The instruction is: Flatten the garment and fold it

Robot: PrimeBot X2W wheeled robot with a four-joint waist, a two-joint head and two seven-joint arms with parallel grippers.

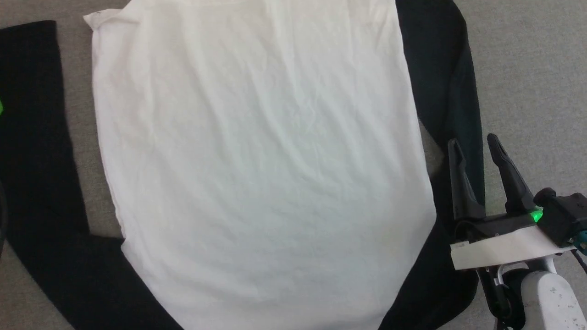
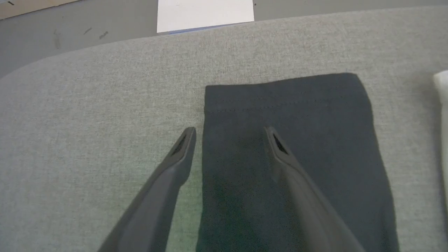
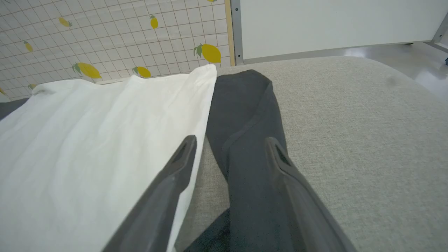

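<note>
The garment (image 1: 261,160) lies spread flat on a grey fabric surface (image 1: 527,68), with its white body (image 1: 257,229) faintly creased and a long black sleeve down each side. The right gripper (image 1: 473,140) has its two fingers well apart with nothing between them, above the right sleeve (image 1: 440,68). In the right wrist view one finger sits at the edge of the white body and the other over the black sleeve, with a strip of grey surface in the gap. I cannot tell whether the tips touch the cloth. The left gripper (image 2: 229,129) is also spread wide and empty. One finger is over bare grey surface and the other over the left sleeve (image 2: 315,147), whose edge runs up between them. Its stitched cuff (image 2: 280,94) ends just past the tips. Beyond the right fingers, past the garment's far edge, stands a tiled wall (image 3: 105,35) printed with lemons, beside a white panel (image 3: 332,24).
</note>
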